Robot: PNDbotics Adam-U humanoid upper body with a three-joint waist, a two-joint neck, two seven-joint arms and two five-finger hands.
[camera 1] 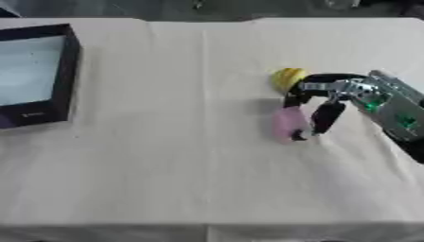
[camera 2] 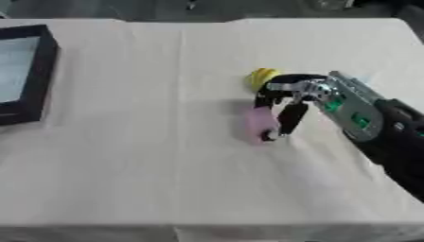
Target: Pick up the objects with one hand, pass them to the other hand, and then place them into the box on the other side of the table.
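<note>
A pink cube-shaped object [camera 1: 287, 123] lies on the cream tablecloth, right of centre. Just behind it sits a small yellow rounded object [camera 1: 287, 78]. My right hand [camera 1: 346, 90] reaches in from the right edge and hangs over the pink object. Its thumb comes down on the pink object's right side, and the black fingers curl down at its upper end, beside the yellow object. The pink object still touches the cloth. A dark-walled box [camera 1: 68, 71] with a pale bottom stands at the far left. My left hand shows in neither view.
The cream cloth [camera 1: 165, 165] covers the whole table, with its front edge near the bottom of the view. A dark floor lies past the far edge.
</note>
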